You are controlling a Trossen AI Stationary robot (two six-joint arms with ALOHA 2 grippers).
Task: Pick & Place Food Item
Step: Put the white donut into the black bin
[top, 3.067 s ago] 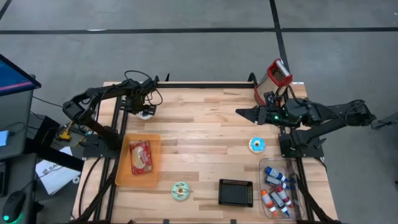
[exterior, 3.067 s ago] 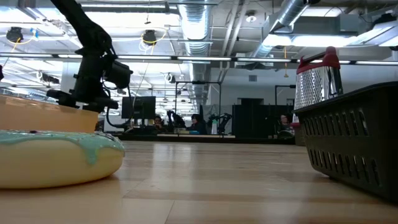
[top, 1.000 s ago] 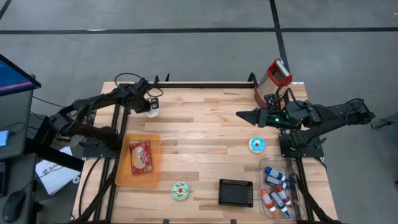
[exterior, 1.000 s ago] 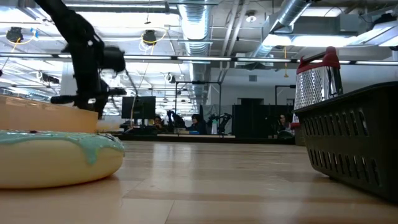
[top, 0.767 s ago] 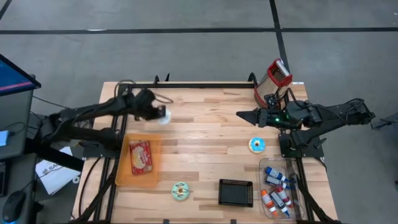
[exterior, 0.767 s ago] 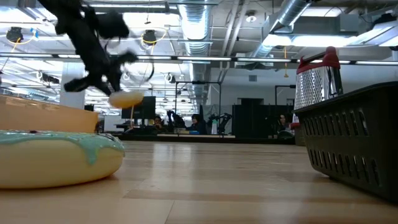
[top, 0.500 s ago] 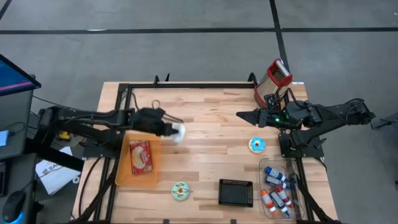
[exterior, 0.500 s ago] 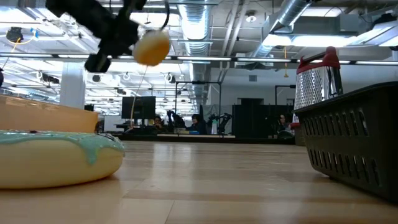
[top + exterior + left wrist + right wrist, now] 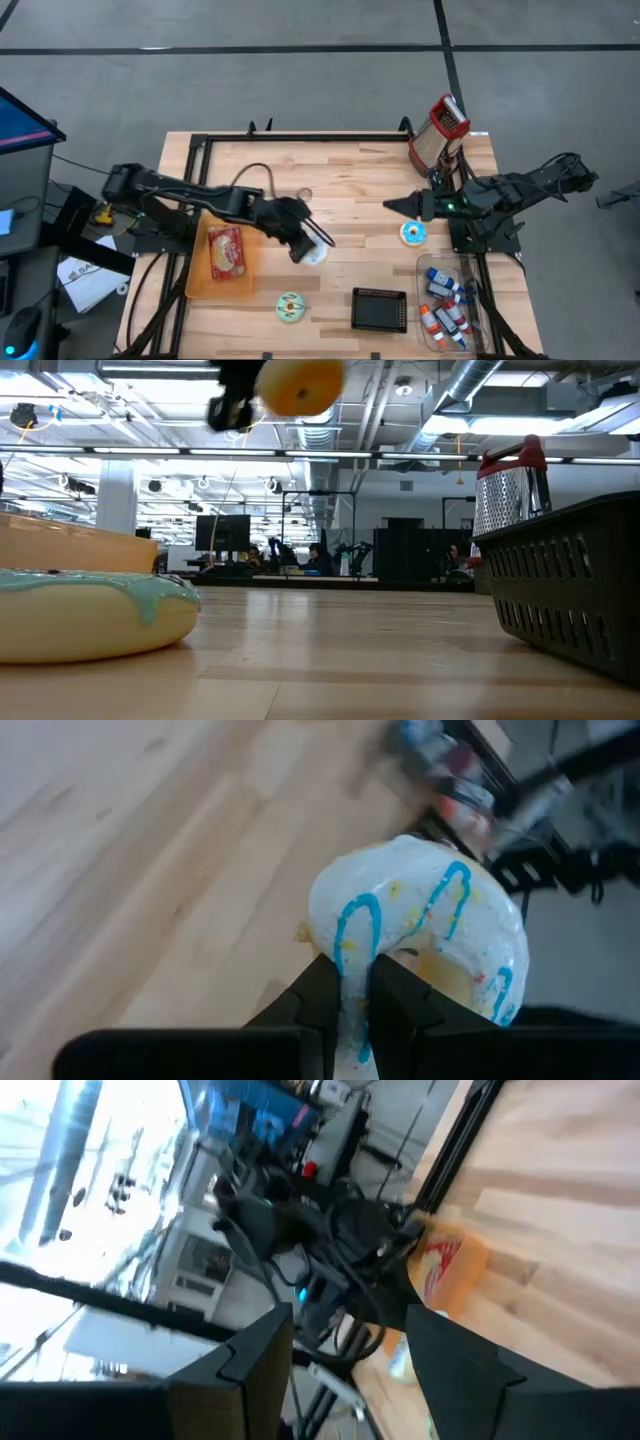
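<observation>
White-iced donut point(image 9: 415, 935) pinched, left hand point(image 9: 303, 246) stretched mid-table.

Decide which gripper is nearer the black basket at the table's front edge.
Left. The left gripper, shut on the white donut, hangs over the table's middle, a short way from the black basket. The right gripper is farther back, toward the grater side.

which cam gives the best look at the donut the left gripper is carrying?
Left wrist view: the white donut with blue icing lines shows large, its rim pinched in the left gripper. High view shows it small, above mid-table. Low view shows only its plain underside, up in the air. In the right wrist view I can't pick it out.
</observation>
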